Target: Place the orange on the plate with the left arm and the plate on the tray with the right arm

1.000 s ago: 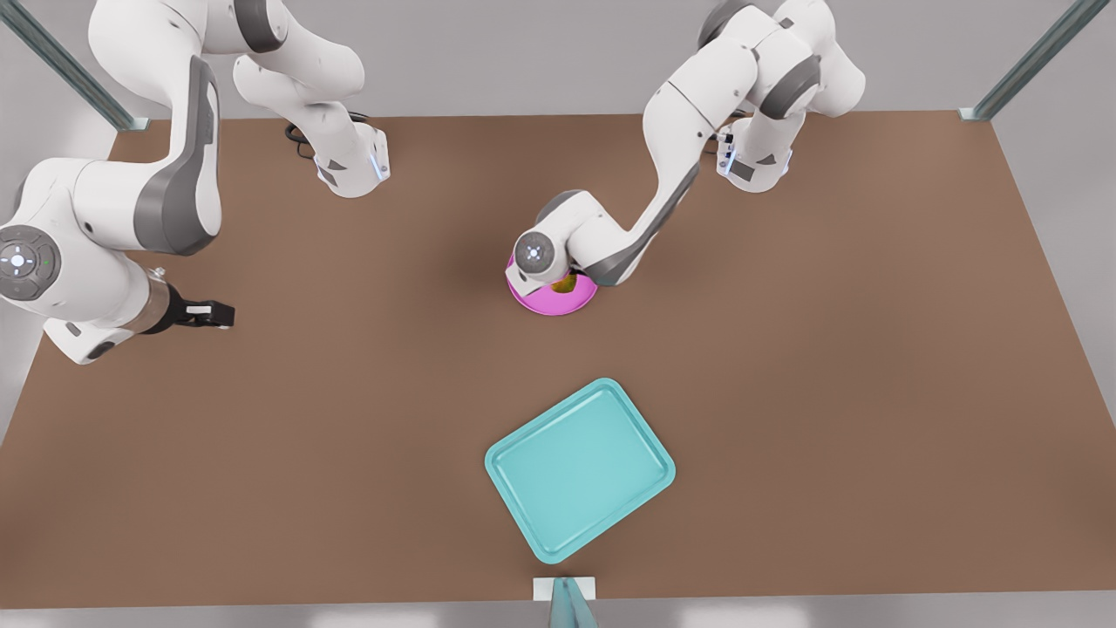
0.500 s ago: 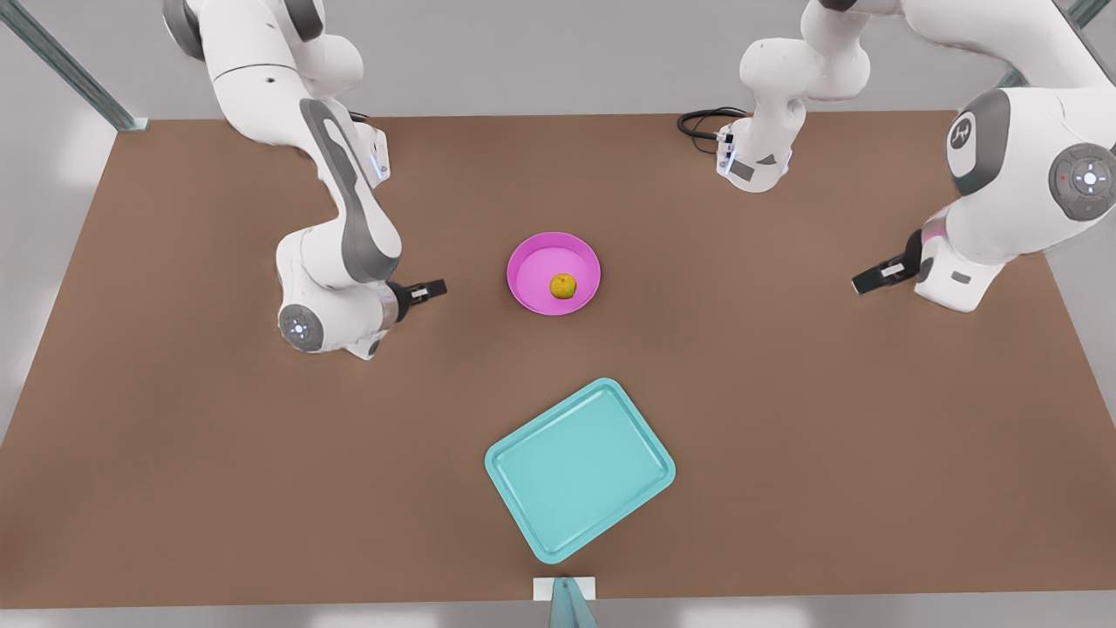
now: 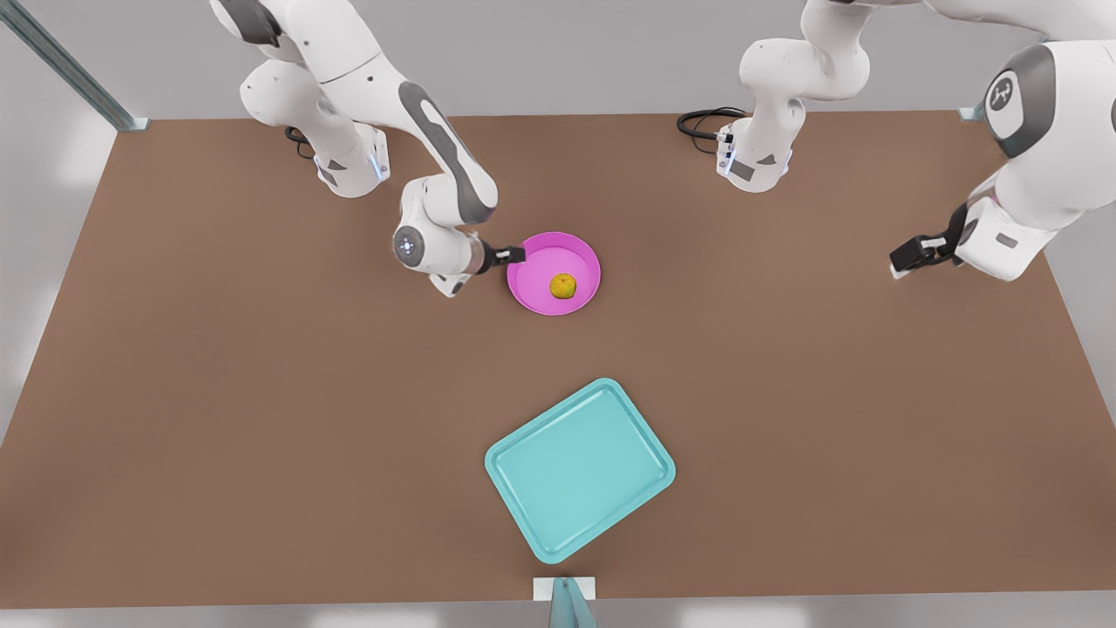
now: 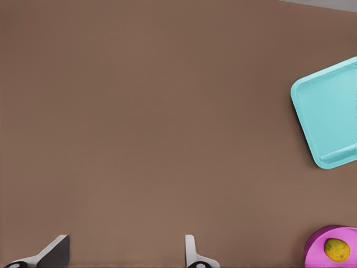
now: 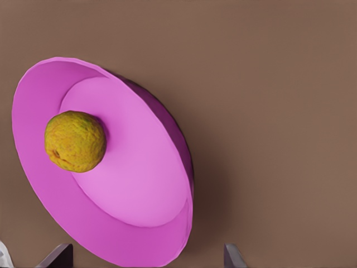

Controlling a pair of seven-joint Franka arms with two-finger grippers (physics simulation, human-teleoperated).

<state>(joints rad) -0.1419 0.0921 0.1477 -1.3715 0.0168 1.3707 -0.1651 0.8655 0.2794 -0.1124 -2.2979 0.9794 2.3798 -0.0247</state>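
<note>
The orange (image 3: 563, 285) lies inside the pink plate (image 3: 536, 262) at the table's middle. My right gripper (image 3: 514, 255) is at the plate's rim on the front view's left, open. In the right wrist view its fingertips (image 5: 58, 257) stand wide apart on either side of the plate's (image 5: 139, 184) near edge, with the orange (image 5: 75, 140) beyond. My left gripper (image 3: 907, 257) hangs open far off at the front view's right; its wrist view shows the tray (image 4: 329, 111), plate (image 4: 315, 245) and orange (image 4: 337, 249) in the distance. The turquoise tray (image 3: 580, 471) lies near the front edge.
Both arm bases (image 3: 353, 166) (image 3: 754, 161) stand at the table's back, with a black cable (image 3: 702, 122) by the one on the front view's right. A small white bracket (image 3: 564, 589) sits at the front edge below the tray. Bare brown table lies between plate and tray.
The left arm let the orange go in the plate and drew back to the front view's right. The right gripper swung in from the front view's left up to the plate's rim.
</note>
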